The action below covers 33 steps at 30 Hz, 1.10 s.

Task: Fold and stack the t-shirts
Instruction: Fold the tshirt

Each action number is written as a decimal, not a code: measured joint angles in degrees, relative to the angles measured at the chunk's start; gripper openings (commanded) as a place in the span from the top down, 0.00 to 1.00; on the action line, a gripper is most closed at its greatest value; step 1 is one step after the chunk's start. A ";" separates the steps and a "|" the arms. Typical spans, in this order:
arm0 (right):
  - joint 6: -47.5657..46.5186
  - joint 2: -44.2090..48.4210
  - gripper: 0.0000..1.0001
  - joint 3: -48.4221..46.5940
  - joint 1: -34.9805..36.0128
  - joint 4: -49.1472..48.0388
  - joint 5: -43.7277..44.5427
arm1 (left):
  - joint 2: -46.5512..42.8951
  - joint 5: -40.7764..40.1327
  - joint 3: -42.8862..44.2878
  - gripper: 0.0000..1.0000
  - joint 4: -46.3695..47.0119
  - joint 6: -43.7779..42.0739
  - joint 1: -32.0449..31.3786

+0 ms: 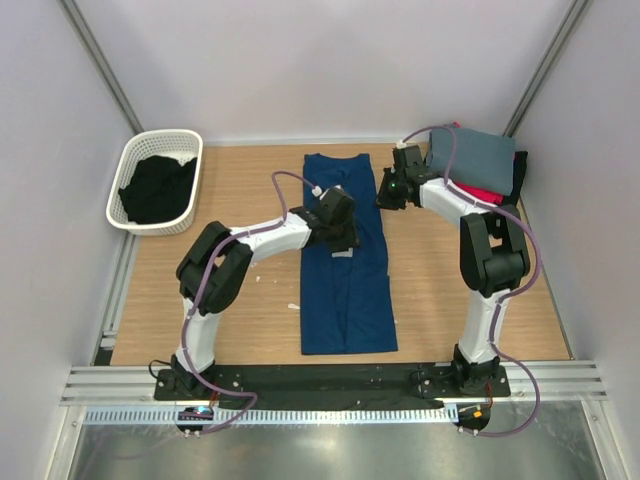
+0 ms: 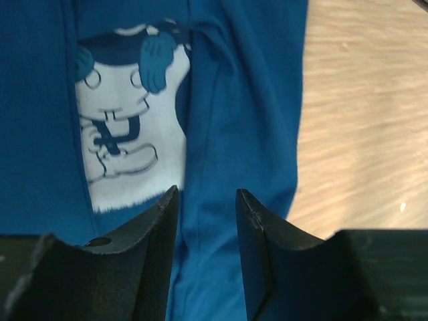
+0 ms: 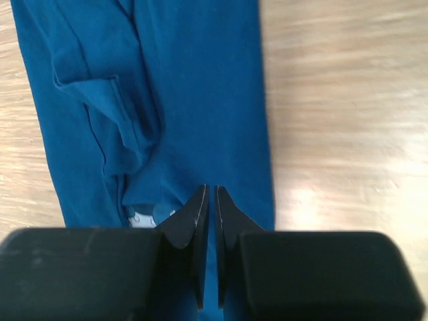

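Navy blue cloth t-shirt point(image 1: 345, 295): long strip, wooden worktop point(image 1: 250, 315) centre, 12-to-6 | left claw point(image 2: 206, 195): parted, empty, over pale print point(image 2: 127, 140) | right claw point(image 3: 212, 190): closed, nothing seen held, 1 o'clock edge | advice: pinch both end corners level, fold squarely.

No lettering, brand or number can be read anywhere; the pale square print point(image 2: 127, 134) on the navy blue cloth t-shirt point(image 2: 247, 100) shows only a cartoon figure.

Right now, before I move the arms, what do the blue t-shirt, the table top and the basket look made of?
The blue t-shirt looks like soft matte knit cloth, probably cotton: it creases and folds limply. The table top shows pale wood grain with slight glare, wood or laminate. The basket looks like white plastic with perforated walls.
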<state>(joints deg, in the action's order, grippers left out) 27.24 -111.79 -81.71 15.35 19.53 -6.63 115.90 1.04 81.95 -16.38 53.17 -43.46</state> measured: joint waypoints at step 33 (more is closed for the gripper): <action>0.04 -8.50 0.88 -0.13 2.91 -8.90 -0.81 | 6.34 -0.98 4.39 1.00 -1.05 -1.53 0.04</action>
<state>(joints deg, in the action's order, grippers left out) 27.29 -120.29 -81.84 18.26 10.63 -7.44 122.23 0.05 86.35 -17.43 51.64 -43.42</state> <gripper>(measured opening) 0.126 0.005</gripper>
